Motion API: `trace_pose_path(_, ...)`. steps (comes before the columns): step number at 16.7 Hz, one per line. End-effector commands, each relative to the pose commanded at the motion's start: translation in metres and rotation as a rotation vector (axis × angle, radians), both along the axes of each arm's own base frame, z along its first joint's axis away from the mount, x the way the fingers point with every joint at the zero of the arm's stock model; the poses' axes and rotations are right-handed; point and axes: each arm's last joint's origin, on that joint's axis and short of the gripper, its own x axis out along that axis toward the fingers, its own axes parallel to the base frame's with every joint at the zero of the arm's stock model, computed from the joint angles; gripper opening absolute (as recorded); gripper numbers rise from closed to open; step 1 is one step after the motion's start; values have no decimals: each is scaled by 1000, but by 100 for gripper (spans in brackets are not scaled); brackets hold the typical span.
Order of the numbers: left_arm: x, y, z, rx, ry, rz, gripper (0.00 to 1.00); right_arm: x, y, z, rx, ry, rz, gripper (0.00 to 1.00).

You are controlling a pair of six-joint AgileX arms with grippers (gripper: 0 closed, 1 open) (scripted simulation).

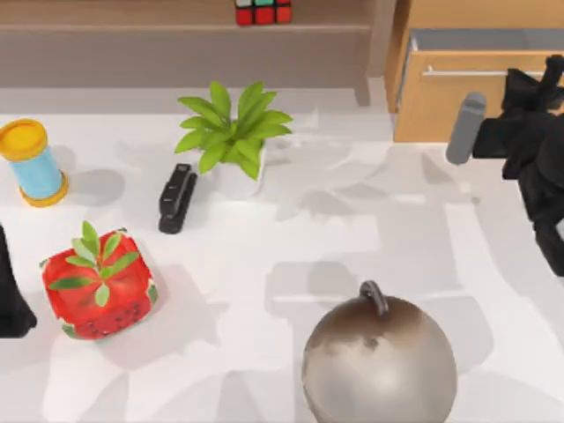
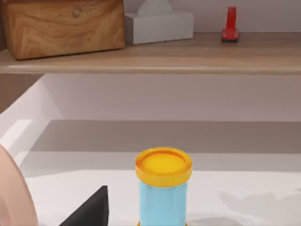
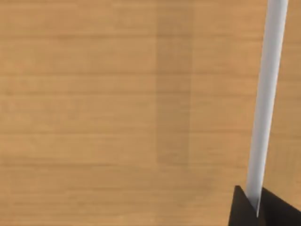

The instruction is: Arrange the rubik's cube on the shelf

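One small black-framed rubik's cube point(image 1: 263, 11) with red and green squares sits on the long light-brown wooden shelf point(image 1: 132, 28). Right tool point(image 1: 548, 75) is beside the orange-brown drawer cabinet point(image 1: 441, 97); I cannot tell either tool's state.

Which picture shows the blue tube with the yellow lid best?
The left wrist view: the tube stands close, under the shelf. The top view shows it small, at the table's left. The right wrist view faces wood.
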Motion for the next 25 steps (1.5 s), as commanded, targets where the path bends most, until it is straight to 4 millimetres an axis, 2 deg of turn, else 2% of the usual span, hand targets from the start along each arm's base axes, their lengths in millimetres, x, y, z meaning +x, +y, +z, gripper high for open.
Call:
trace_pose_path(11,0,0,0,0,0,0,100,55,-1,-4,-4,16,1,0)
trace_pose_path(17,0,0,0,0,0,0,100,60,-1,-3,-3,12,2,0)
trace_pose_path(25,0,0,0,0,0,0,100,60,-1,-3,-3,12,2,60)
